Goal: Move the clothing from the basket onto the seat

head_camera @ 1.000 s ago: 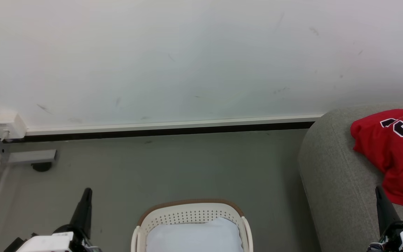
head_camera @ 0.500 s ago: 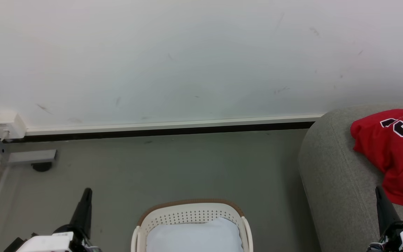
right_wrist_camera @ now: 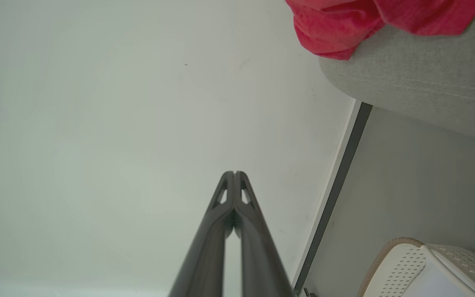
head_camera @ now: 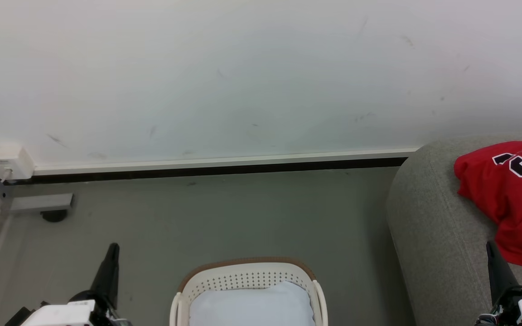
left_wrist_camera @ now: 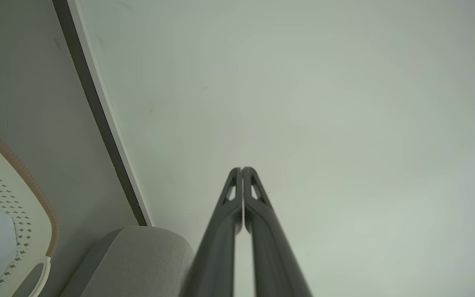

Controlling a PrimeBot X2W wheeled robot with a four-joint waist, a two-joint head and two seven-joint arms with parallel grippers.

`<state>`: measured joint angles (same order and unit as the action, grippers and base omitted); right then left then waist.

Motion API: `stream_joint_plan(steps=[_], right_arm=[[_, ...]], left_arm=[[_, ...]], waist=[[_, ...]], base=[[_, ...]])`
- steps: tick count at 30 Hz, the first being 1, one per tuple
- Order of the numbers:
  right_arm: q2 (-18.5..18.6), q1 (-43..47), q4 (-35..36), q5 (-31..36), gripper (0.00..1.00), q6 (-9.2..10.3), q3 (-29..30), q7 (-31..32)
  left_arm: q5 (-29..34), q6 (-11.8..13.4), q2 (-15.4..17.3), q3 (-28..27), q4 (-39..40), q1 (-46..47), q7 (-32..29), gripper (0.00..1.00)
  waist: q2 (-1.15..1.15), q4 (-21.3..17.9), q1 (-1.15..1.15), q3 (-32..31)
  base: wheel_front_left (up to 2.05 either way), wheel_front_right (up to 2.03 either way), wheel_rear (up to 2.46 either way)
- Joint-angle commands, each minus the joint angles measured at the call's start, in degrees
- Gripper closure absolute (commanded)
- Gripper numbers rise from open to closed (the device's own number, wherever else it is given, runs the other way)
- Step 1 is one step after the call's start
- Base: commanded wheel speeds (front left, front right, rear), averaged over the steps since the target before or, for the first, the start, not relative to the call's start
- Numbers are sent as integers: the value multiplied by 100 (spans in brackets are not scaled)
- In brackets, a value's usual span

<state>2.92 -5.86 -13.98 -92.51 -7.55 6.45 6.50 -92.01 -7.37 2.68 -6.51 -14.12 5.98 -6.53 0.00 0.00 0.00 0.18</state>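
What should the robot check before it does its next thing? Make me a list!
1. The left gripper is shut and empty: ok.
2. The right gripper is shut and empty: ok.
3. The red jersey lies on the seat: ok.
4. The basket stands upright on the floor: ok.
5. No jerseys left in the basket: cannot tell. A pale pad shows inside, but the head view cuts off the basket's near part.
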Motion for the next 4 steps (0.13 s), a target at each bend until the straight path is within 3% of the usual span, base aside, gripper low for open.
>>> stream_joint_plan(steps=[1, 4], right_arm=[[1, -74, -13, 19, 100, 12, 22, 26], [0, -74, -13, 19, 100, 12, 21, 25]], left_arm=[[-75, -22, 38, -15, 17, 46, -21, 100], [-75, -23, 38, -15, 18, 46, -21, 100]], waist=[[0, 0, 0, 0], [0, 0, 0, 0]], base=[[0, 0, 0], [0, 0, 0]])
